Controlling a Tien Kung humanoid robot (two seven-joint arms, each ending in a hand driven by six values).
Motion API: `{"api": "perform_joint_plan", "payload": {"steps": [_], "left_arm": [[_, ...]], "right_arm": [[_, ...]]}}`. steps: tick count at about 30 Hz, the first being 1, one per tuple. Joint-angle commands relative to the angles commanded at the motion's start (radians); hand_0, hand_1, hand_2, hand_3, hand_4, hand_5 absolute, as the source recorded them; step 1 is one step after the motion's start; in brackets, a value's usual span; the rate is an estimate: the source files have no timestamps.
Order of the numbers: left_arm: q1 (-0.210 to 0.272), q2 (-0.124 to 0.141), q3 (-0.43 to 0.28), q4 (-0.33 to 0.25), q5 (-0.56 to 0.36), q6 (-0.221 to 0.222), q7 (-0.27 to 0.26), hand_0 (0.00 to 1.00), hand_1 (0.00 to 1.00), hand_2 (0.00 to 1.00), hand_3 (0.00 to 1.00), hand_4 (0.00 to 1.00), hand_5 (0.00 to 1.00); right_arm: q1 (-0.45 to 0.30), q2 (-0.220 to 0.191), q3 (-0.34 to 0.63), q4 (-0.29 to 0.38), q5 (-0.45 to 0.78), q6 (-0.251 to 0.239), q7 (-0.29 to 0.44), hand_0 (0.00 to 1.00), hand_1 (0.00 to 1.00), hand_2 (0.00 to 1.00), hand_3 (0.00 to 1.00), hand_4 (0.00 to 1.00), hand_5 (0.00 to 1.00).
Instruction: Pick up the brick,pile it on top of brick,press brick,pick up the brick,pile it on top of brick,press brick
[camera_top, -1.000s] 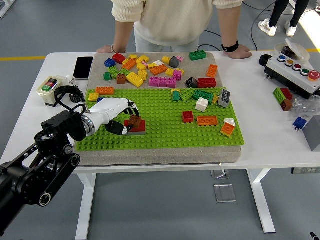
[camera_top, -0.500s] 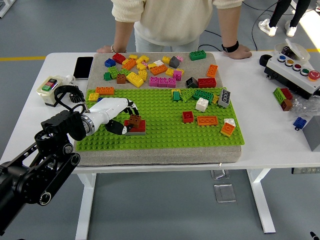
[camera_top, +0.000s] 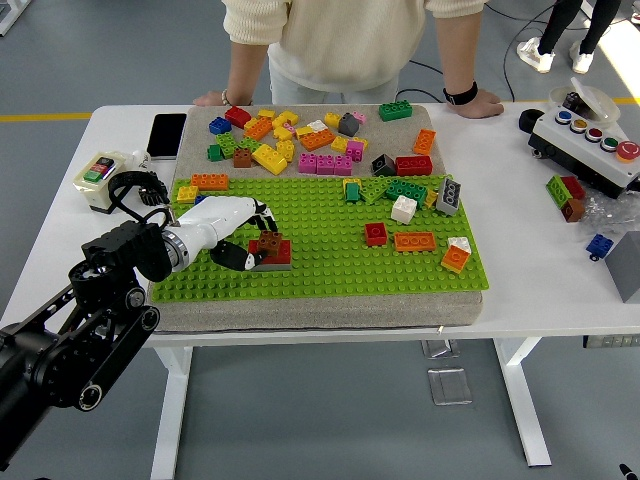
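My left robot hand covers the left end of the red brick, and I cannot tell whether my fingers touch the small brown brick on top. My arm runs off the lower left corner. The person is cut off at the chest.

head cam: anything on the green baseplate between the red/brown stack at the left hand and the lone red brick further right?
Nothing. In the head view, the baseplate between the red and brown stack at the left hand and the small red brick is bare studs.
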Motion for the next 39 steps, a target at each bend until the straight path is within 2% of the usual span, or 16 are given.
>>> {"api": "perform_joint_plan", "payload": {"steps": [39], "left_arm": [[-0.006,-0.005,-0.008,0.000,-0.007,-0.009,0.002,0.782,0.712,0.698,0.635,0.736,0.170]], "right_arm": [[0.000,0.000,-0.001,0.000,0.002,0.001,0.000,0.753,0.675,0.724,0.732,0.998,0.647]]}}
